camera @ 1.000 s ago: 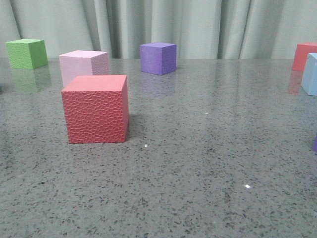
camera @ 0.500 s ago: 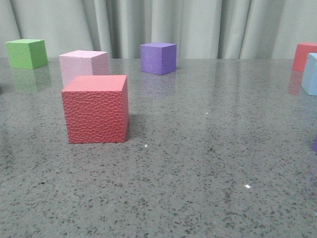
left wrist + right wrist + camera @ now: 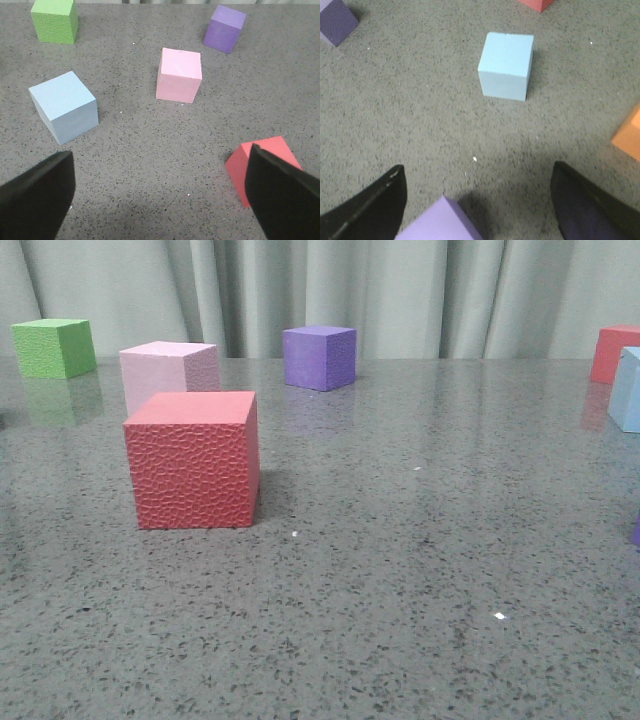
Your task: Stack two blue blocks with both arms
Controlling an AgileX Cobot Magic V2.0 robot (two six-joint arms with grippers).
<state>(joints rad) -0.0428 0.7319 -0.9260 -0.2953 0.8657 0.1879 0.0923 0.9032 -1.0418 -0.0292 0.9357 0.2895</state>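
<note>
One pale blue block rests on the table in the left wrist view, ahead of my left gripper and off toward one finger. That gripper is open, with bare table and part of a red cube showing between its black fingers. The other blue block stands ahead of my right gripper, which is open and well short of it. The same block is cut off by the right edge of the front view. Neither gripper shows in the front view.
A red pebble-textured cube stands front left, with pink, green and purple cubes behind it. A lilac cube lies just below the right gripper. An orange cube sits ahead of it, off to the right.
</note>
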